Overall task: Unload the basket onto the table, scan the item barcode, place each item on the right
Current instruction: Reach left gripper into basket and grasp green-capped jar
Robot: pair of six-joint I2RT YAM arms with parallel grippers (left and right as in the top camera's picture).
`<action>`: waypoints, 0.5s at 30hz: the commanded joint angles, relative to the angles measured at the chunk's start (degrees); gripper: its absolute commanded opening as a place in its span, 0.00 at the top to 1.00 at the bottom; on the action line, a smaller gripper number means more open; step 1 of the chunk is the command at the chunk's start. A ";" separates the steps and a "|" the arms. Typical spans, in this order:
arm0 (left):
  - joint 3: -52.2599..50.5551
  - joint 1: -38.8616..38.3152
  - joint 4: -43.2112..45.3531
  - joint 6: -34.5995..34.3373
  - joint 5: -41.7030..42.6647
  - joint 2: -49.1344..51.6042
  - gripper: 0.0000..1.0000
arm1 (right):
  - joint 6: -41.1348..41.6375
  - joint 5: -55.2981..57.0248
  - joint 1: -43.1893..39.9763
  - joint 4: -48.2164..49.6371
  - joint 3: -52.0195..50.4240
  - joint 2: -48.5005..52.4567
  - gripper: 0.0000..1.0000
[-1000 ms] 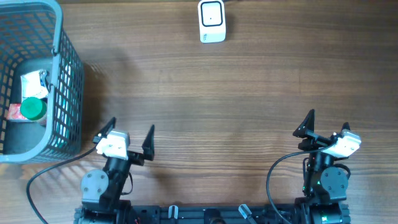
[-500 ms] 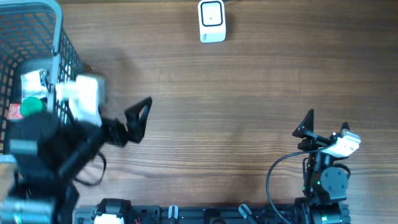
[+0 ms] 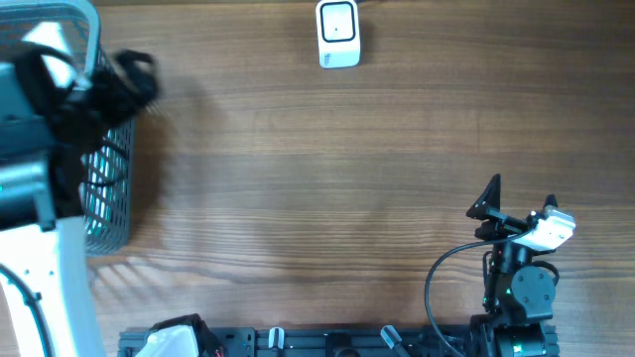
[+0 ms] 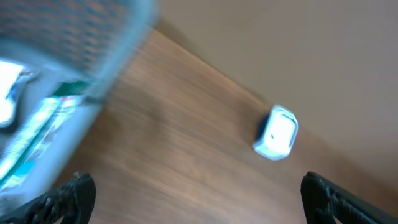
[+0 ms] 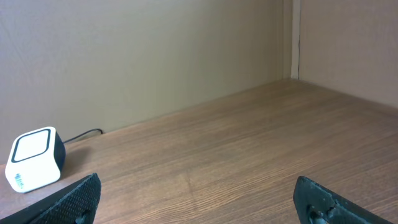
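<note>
L gripper [image 4: 196, 190] jaws wide open, nothing btwn, hanging by the basket [image 3: 111, 188] rim; R gripper [image 3: 521, 201] open & empty too, well apart. The item [image 4: 38, 121] lies in the basket, blurred green/white. Best approach imo: drop vertically clear of its wall, grip so barcode side can face the scanner [image 3: 337, 34].

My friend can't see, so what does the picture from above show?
The left arm hangs over a blue-grey mesh basket at the left. A white scanner sits at the top middle, and the right arm sits at the bottom right, jaws open.
</note>
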 commanded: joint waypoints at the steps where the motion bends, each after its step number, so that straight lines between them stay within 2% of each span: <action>1: 2.25 11.50 -2.54 -9.73 -2.27 2.99 0.00 | -0.15 -0.15 -0.24 0.26 0.09 -0.31 0.00; 4: 2.23 20.63 -3.50 -14.12 -2.34 6.91 0.00 | -0.15 -0.15 -0.24 0.26 0.09 -0.31 0.00; 6: 2.23 24.33 -3.87 -14.62 -2.34 9.90 0.00 | -0.15 -0.15 -0.24 0.26 0.09 -0.31 0.00; 8: 2.23 26.32 -4.55 -14.67 -3.48 13.27 0.00 | -0.17 -0.15 -0.24 0.26 0.09 -0.31 0.00; 12: 2.16 27.15 -6.43 -19.12 -11.52 22.58 0.00 | -0.15 -0.15 -0.24 0.26 0.09 -0.31 0.00; 15: 2.16 27.21 -6.16 -19.37 -11.82 28.79 0.00 | -0.17 -0.15 -0.24 0.26 0.09 -0.31 0.00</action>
